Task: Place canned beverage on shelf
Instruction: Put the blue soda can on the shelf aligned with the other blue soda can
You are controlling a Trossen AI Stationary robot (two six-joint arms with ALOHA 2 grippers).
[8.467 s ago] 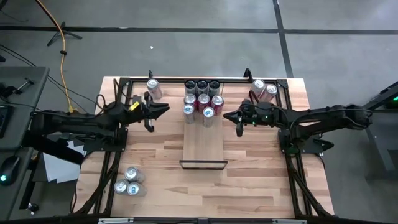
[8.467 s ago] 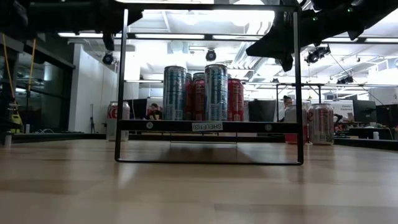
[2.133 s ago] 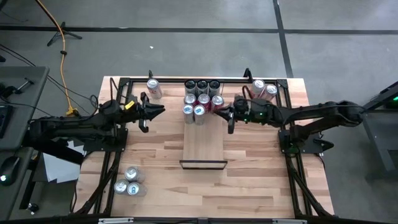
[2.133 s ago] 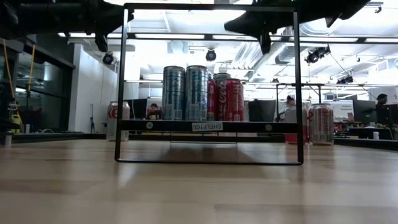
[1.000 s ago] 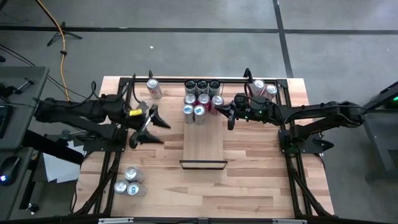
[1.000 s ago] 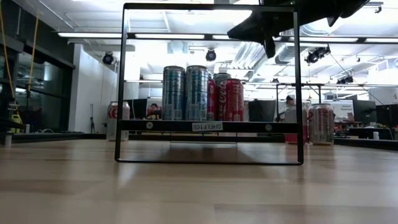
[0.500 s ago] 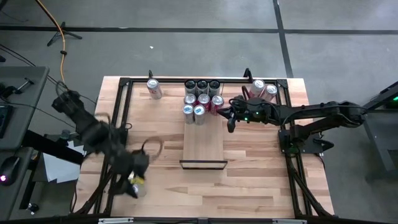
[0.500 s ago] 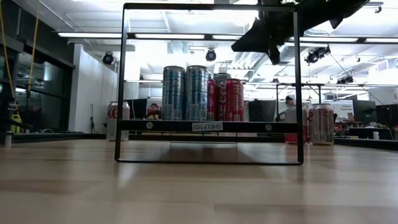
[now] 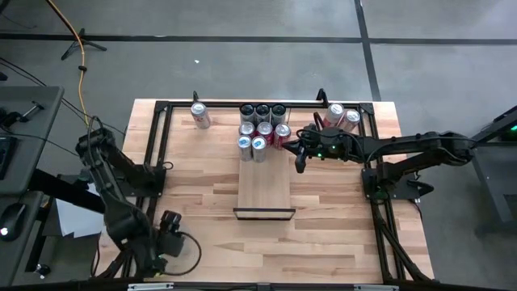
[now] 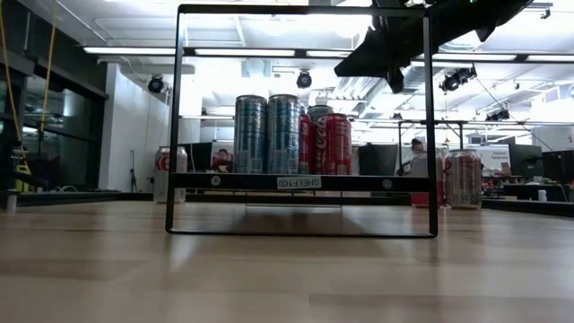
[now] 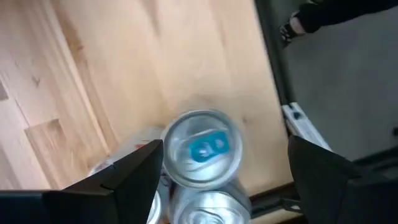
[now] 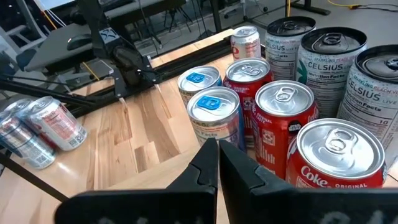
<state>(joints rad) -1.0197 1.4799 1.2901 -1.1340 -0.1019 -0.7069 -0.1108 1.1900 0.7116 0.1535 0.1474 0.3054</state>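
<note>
The left gripper (image 9: 168,232) hangs over the table's near-left corner with its fingers spread wide, right above a silver can with a blue tab (image 11: 202,148) standing among the loose cans there. The right gripper (image 9: 300,153) sits pressed together, holding nothing, just right of the can cluster (image 9: 262,129) at the far end of the shelf (image 9: 264,184).

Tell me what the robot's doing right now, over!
Left gripper open, above a blue-tab can at the table's near-left corner. Right gripper shut, empty, beside the shelf cans. Nothing blocking, over.
</note>
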